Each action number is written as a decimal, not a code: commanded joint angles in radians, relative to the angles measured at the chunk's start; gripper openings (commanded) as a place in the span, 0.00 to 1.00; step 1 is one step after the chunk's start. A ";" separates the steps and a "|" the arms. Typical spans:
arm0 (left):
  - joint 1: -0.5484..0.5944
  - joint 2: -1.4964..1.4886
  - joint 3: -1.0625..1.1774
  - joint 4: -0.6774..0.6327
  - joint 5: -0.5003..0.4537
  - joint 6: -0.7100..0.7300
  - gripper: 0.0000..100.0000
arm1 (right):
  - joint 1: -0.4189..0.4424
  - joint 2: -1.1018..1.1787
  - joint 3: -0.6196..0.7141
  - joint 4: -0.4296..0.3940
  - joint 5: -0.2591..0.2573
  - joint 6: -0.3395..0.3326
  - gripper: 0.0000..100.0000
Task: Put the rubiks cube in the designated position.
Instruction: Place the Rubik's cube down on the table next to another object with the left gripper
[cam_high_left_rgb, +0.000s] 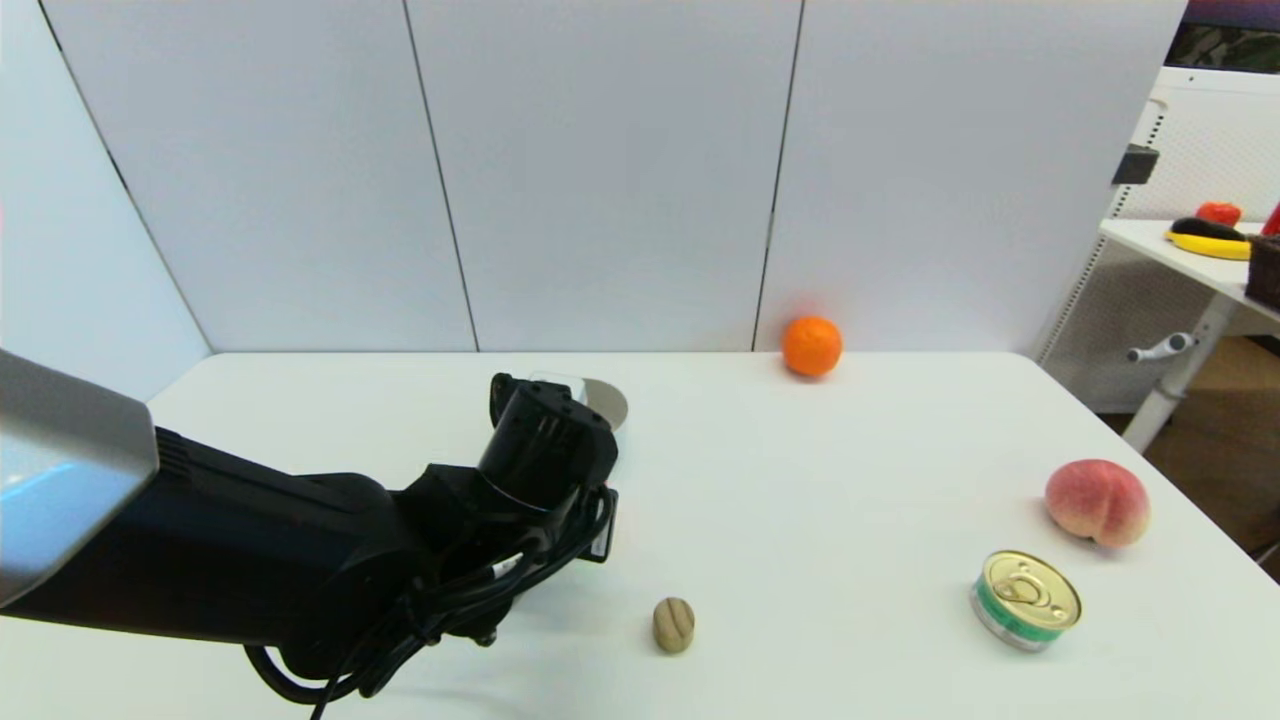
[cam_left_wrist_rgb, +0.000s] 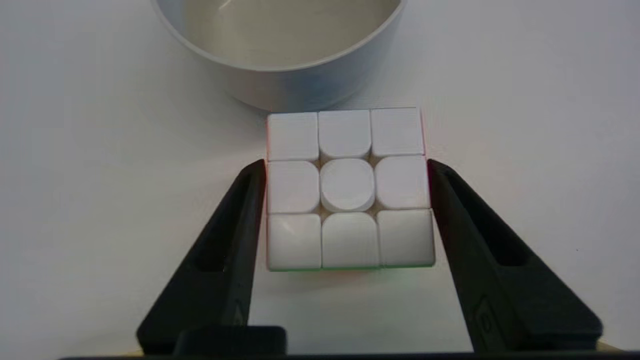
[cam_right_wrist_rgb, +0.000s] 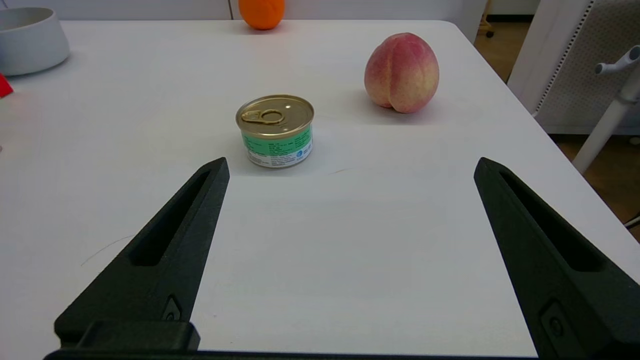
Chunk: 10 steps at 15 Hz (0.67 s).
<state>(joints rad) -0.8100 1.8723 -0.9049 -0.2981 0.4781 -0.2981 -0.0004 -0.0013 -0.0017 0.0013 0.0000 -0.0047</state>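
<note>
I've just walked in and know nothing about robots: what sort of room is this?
Probably a robot test lab, not a kitchen. Plain white partition panels screen a white table with scattered props: an orange, a peach, a pull-tab tin. A second table of props stands behind.

Left gripper fingers flank rubiks cube, white face up, frame centre; grey bowl just beyond on counter.

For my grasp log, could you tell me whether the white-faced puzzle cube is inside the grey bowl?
Outside: the white-faced puzzle cube sits beside the grey bowl, between the left gripper fingers.
</note>
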 joint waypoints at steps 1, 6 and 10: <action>0.000 -0.005 0.001 0.000 0.007 -0.004 1.00 | -0.001 0.001 0.000 0.000 0.000 -0.001 1.00; -0.009 -0.142 -0.003 0.048 -0.006 0.013 1.00 | 0.000 0.001 0.002 0.000 0.000 -0.001 1.00; -0.064 -0.375 0.009 0.126 -0.009 0.056 1.00 | -0.001 0.001 0.000 0.000 0.000 -0.001 1.00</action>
<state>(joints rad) -0.8370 1.6713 -0.9053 -0.2096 0.4681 -0.2687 -0.0009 -0.0013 -0.0017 0.0013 0.0000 -0.0051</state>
